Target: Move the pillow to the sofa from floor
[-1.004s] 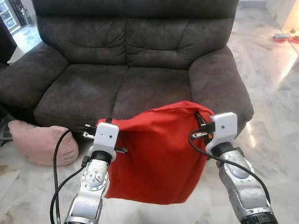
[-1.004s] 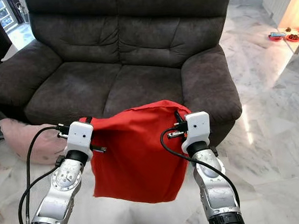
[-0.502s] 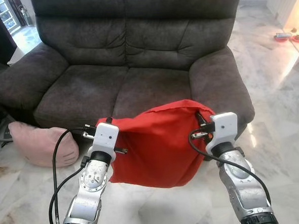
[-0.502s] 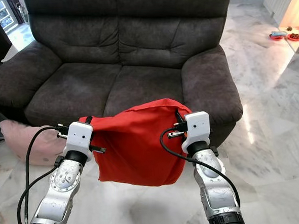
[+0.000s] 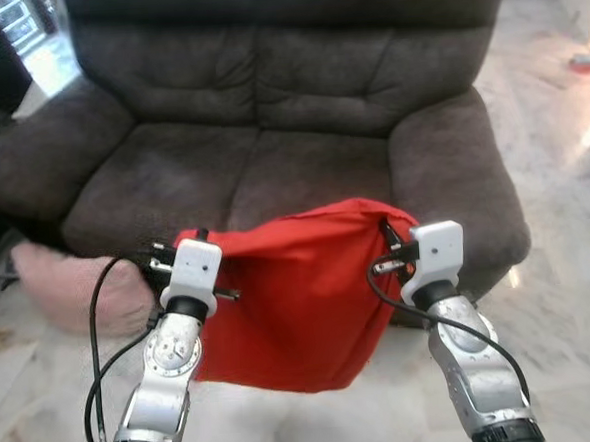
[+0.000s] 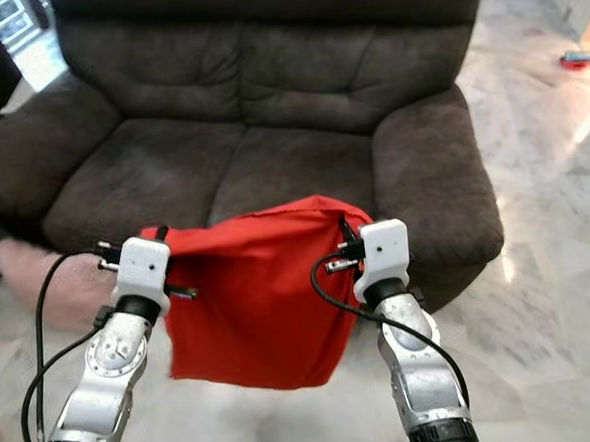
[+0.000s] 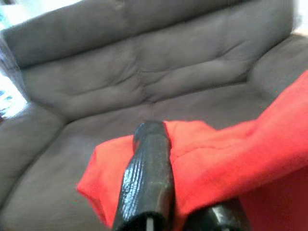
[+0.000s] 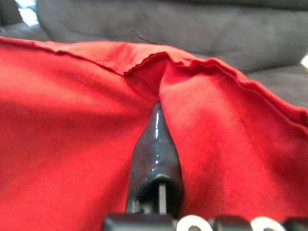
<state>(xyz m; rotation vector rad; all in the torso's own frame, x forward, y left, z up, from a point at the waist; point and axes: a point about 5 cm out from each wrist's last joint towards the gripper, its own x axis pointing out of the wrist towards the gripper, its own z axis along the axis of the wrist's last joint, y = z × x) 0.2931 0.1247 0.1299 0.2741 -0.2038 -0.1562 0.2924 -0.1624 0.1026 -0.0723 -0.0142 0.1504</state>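
A red pillow (image 5: 299, 291) hangs between my two arms, in the air in front of the dark grey sofa (image 5: 270, 132). My left gripper (image 5: 181, 246) is shut on the pillow's upper left corner, and my right gripper (image 5: 388, 233) is shut on its upper right corner. In the left wrist view a black finger (image 7: 147, 178) presses on the bunched red pillow (image 7: 226, 159), with the sofa seat (image 7: 96, 144) beyond. Red pillow fabric (image 8: 62, 125) folds around a finger (image 8: 156, 154) in the right wrist view.
A pink pillow (image 5: 74, 285) lies on the marble floor (image 5: 570, 294) by the sofa's left front corner. Both sofa armrests (image 5: 458, 181) flank the seat. A small red object (image 6: 578, 59) sits far right on the floor.
The camera has moved closer to the sofa and the view has shifted. The red pillow's lower edge swings under my grippers, which keep their hold.
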